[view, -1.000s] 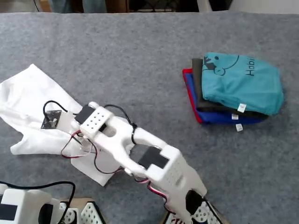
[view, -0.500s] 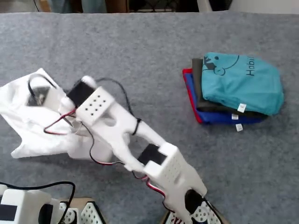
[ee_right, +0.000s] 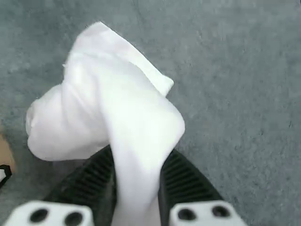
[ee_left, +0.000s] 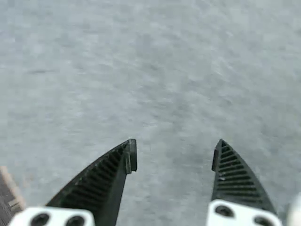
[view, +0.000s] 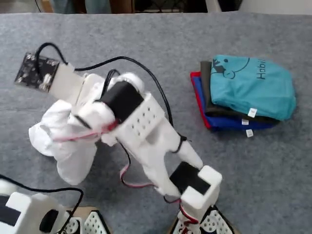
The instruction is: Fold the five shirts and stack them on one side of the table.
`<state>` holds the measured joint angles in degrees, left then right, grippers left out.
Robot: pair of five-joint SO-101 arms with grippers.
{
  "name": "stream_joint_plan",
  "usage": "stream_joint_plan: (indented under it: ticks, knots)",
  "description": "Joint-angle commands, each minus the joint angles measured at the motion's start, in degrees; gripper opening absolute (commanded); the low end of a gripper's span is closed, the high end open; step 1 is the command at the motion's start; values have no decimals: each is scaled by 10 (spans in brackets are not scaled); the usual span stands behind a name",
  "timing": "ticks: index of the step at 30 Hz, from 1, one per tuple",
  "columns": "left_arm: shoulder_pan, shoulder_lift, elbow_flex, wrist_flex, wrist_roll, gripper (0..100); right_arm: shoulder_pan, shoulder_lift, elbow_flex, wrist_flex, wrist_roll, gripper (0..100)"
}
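Observation:
A white shirt (view: 63,141) hangs bunched at the table's left, lifted partly off the grey cloth. My right gripper (ee_right: 136,186) is shut on the white shirt (ee_right: 113,117), with cloth pinched between its black fingers. That arm (view: 136,126) stretches from the front middle of the table up over the shirt. At the right lies a stack of folded shirts (view: 243,92): teal on top, then dark grey, blue and red. My left gripper (ee_left: 174,160) is open above bare grey table, nothing between its fingers. Its base (view: 29,217) sits at the front left.
Grey felt (view: 161,44) covers the whole table. Open room lies in the middle and along the far edge. Cables (view: 141,68) loop off the raised arm. The right arm's base (view: 200,219) stands at the front middle.
The right arm has swung up and lifted the white shirt off the table; the flat spread cloth is now gathered into a hanging bunch nearer the front left.

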<state>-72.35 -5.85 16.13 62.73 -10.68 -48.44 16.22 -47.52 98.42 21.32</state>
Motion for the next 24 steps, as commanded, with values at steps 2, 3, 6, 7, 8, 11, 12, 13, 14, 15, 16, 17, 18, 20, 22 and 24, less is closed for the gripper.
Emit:
stream_joint_plan:
  ticks: [2,3,6,7,8,11,12,13,14,15,16,17,18,20,22,24]
  knots:
    - [125,-4,51,-54,76,277,91,85,38,-58,46,58]
    - [150,-4,61,-66,91,278,113,113,39,-68,55,58]
    - [212,-4,71,-81,143,275,173,193,27,-100,59,58]
    - [230,-4,70,-83,164,275,190,217,18,-111,57,59]
    - [246,-4,70,-83,185,275,204,238,8,-122,57,59]
    - [284,-4,70,-81,236,277,233,294,-30,-145,57,59]
    - [296,-4,71,-80,257,277,238,312,-44,-147,55,59]
    - [305,-4,73,-79,275,277,242,327,-54,-149,53,59]
    - [314,-4,74,-79,295,277,242,343,-65,-150,52,59]
    - [325,-4,74,-79,313,277,244,361,-74,-151,52,59]
    - [337,-4,74,-79,330,275,246,380,-82,-152,52,59]
    - [349,-4,73,-79,345,275,248,399,-92,-156,52,60]
    - [364,-4,71,-79,357,275,248,415,-102,-158,52,60]
    - [394,-4,71,-83,375,275,256,438,-135,-151,55,60]
    - [419,-4,75,-84,395,274,265,452,-175,-135,56,60]
    - [436,2,82,-88,421,274,273,463,-210,-116,56,68]
